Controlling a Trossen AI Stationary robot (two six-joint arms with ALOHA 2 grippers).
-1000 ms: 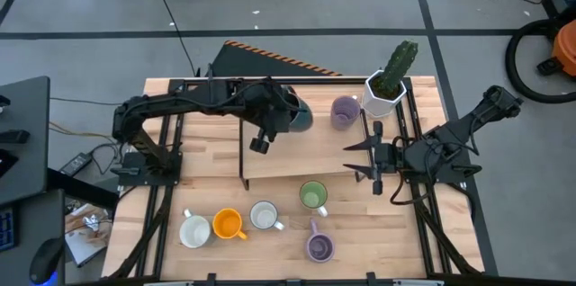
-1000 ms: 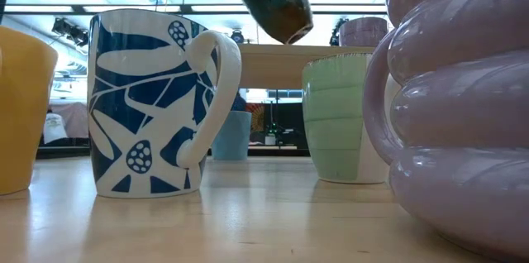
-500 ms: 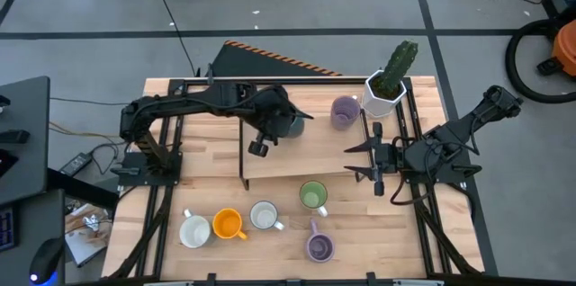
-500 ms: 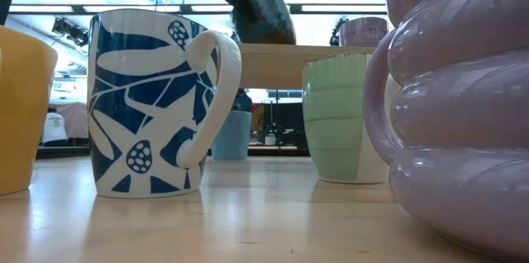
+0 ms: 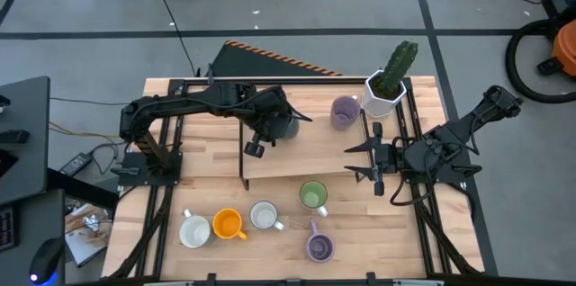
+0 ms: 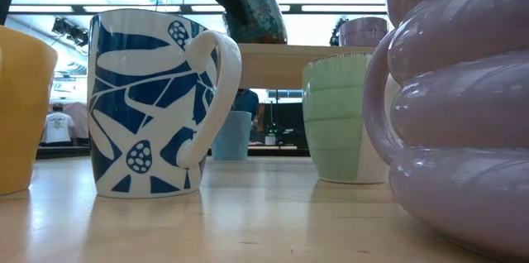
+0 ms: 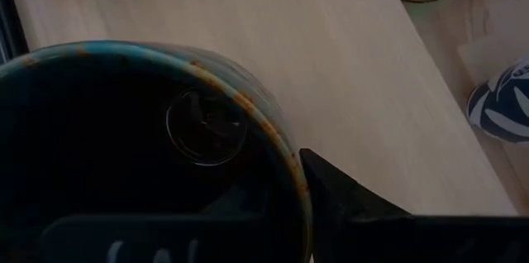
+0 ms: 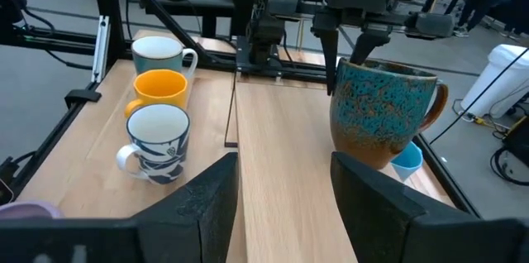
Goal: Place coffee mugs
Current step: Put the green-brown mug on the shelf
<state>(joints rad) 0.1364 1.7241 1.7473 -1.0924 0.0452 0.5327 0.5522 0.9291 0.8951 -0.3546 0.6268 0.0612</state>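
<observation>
left tool (image 5: 273, 126) clenched on rim of teal-brown mug (image 8: 380, 110); mug, tilted and airborne a second ago, now brought upright and lowered onto raised shelf (image 5: 306, 156), apparently resting there. placement judged nearly done, release pending. purple mug (image 5: 343, 111) already on shelf. white mug (image 5: 194, 230), orange mug (image 5: 228, 224), blue-patterned mug (image 5: 264, 216), green mug (image 5: 313, 196), second purple mug (image 5: 319, 246) waiting on surface (image 5: 396, 241). right tool (image 5: 367, 161) released, empty, parked beside shelf. handle shown by right wrist view only; high view hides mug under arm.
</observation>
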